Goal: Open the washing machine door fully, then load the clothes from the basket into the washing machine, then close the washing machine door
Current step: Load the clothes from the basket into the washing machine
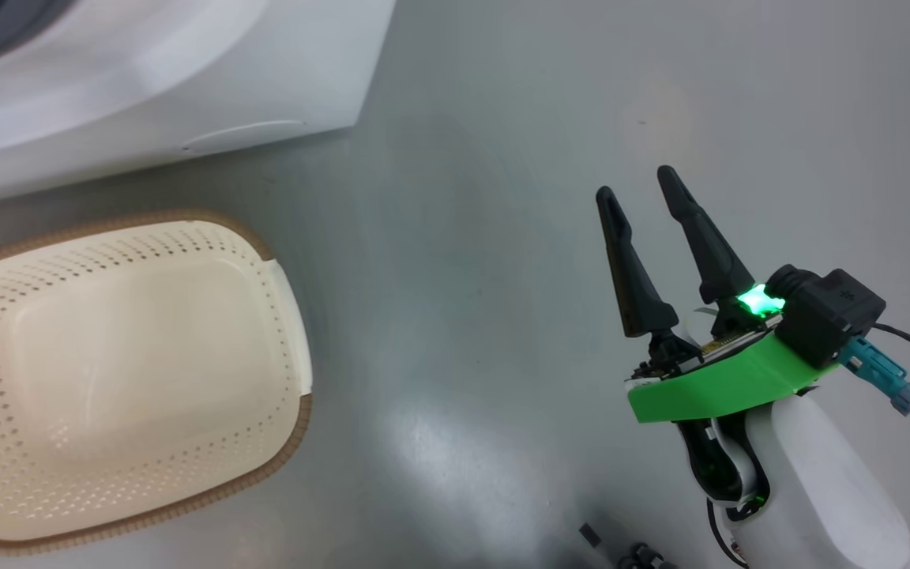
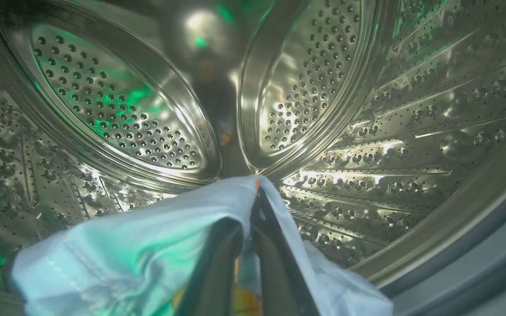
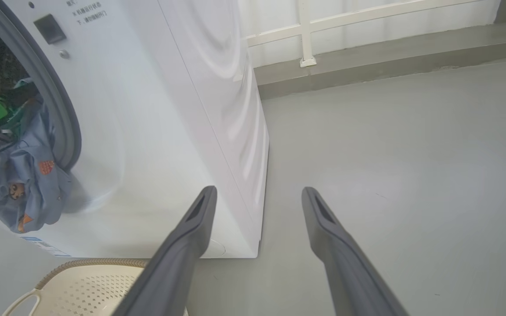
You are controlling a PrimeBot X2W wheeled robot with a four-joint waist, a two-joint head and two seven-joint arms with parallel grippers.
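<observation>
Fabric goes in deep: the left gripper (image 2: 253, 199) is right inside the steel drum (image 2: 389, 153), fingers pressed together on a fold of the clothes (image 2: 139, 250), pale blue cloth bunched across the lower left of the left wrist frame. Pinching that fold at the tips lets it carry the bundle past the lip rather than shove it. At the far left of the right wrist frame, part of the bundle drapes out over the grey gasket (image 3: 66, 123), bear prints showing, so I'd call the load only partway home. The basket (image 1: 107, 371), lower left of the head frame, sits empty just in front of the washing machine (image 1: 147, 79), close by for a short carry. The right gripper (image 1: 637, 183) hangs at the right of that frame over the floor (image 1: 463, 276), fingers spread wide, holding nothing, well apart from the opening so the left arm has room. Next, I reckon: let go deep inside, then tuck in the trailing cloth.
</observation>
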